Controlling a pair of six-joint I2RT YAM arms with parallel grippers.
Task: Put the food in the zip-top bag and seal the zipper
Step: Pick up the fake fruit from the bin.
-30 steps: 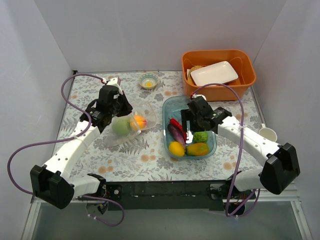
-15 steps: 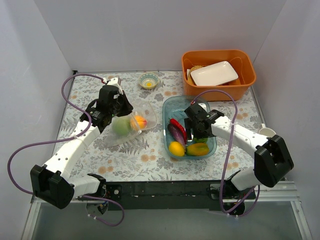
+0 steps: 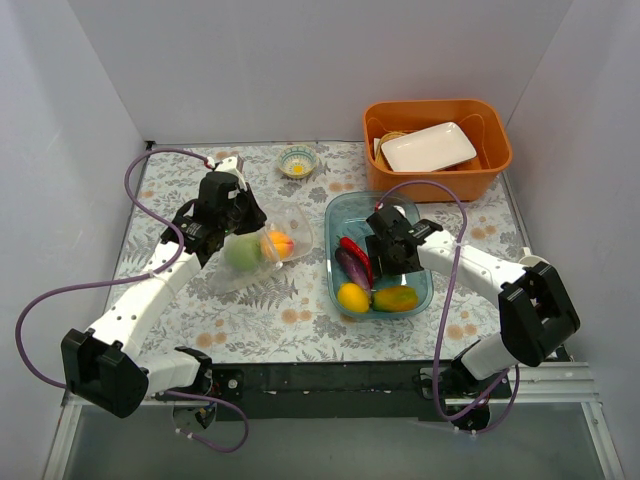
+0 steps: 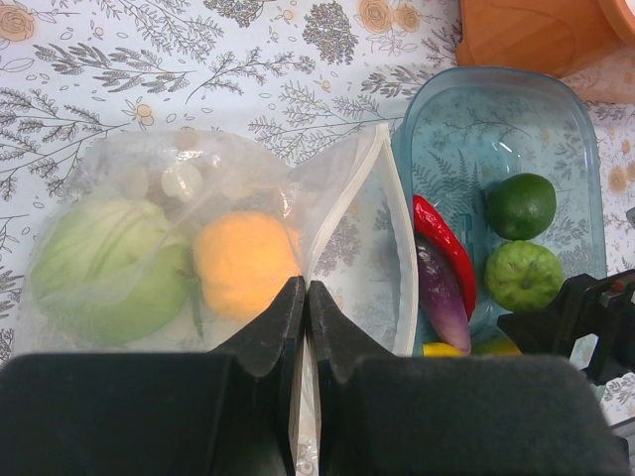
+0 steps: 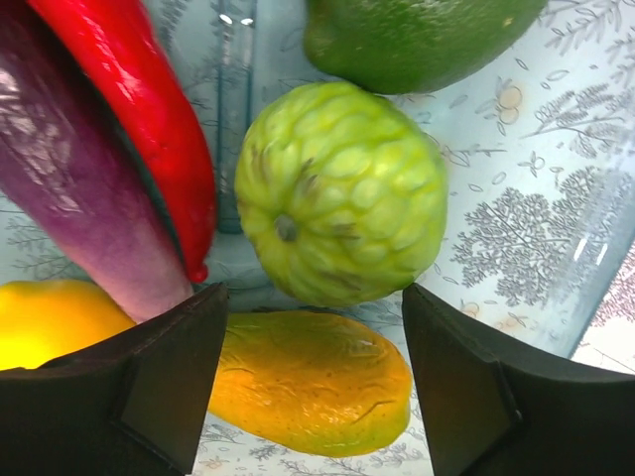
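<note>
Seen from above, the left gripper (image 3: 247,222) was pinched on the zip-top bag (image 3: 292,232), and the cabbage (image 3: 241,252) and peach (image 3: 276,243) already lay inside, right by its fingers. The right gripper (image 3: 392,258) hung low in the blue tray (image 3: 330,215), well apart from the bag. From the left wrist, the jaws were closed tight on the bag's mouth edge. The whitish zipper (image 4: 347,193) ran ahead of the fingertips, unsealed and gaping, and the two bagged pieces sat ahead to the left. From the right wrist, the jaws stood wide apart, straddling a custard apple (image 5: 342,193) directly ahead without touching it. A mango (image 5: 308,382) lay just beneath the fingertips, a smooth lime (image 5: 417,40) beyond, and the chilli (image 5: 129,109), eggplant (image 5: 69,198) and lemon (image 5: 50,322) to the left. By this showing, two pieces were packed, six waited in the tray, and the sealing was not yet begun.
</note>
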